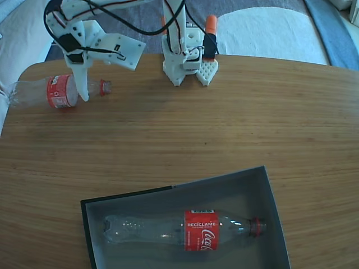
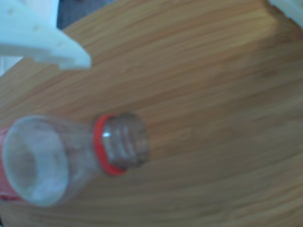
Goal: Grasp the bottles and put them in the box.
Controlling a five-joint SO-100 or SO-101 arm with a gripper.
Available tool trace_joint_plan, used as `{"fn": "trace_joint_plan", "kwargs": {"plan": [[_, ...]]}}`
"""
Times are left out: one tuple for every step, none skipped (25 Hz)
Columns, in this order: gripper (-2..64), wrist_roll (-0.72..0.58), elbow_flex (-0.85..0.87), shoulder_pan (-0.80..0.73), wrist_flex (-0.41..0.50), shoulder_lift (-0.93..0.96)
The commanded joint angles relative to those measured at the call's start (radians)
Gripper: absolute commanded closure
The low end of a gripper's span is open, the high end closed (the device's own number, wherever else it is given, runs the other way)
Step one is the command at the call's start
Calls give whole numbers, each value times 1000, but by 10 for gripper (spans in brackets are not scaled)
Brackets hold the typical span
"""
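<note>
- Gripper (image 1: 84, 92) of mine hangs at the far-left table (image 1: 224, 129) edge, one white finger crossing the loose bottle (image 1: 56, 91); it is open, not gripping.
- That clear, ribbed-neck bottle lies lengthwise left-right, open mouth (image 2: 124, 140) toward my base.
- Second bottle (image 1: 185, 228) already lies in the grey-lined box (image 1: 269, 185), near edge.

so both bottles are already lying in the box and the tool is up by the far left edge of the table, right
Not quite: only one bottle lies in the box. The fixed view shows the other bottle on its side on the table at the far left edge, outside the box. The tool is there, right at that bottle, as you said.
</note>
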Motion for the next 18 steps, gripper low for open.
{"fn": "trace_joint_plan", "kwargs": {"plan": [[58, 43, -23, -12, 14, -28], [58, 52, -34, -12, 14, -48], [58, 54, -46, -14, 14, -63], [58, 54, -58, -14, 14, -74], [58, 54, -69, -12, 12, -87], [58, 54, -80, -11, 12, -95], [58, 49, -87, -5, 11, -104], [58, 49, -94, -3, 2, -117], [58, 51, -95, -2, -11, -127], [58, 51, -98, -2, -20, -140], [58, 46, -103, 2, -23, -147], [58, 46, -110, 2, -23, -155], [58, 43, -120, 0, -23, -161], [58, 41, -127, -2, -23, -167], [58, 40, -135, -2, -23, -172], [58, 38, -140, 0, -23, -178], [61, 20, -146, 2, -23, -186], [64, -8, -150, 3, -23, -193]]}}
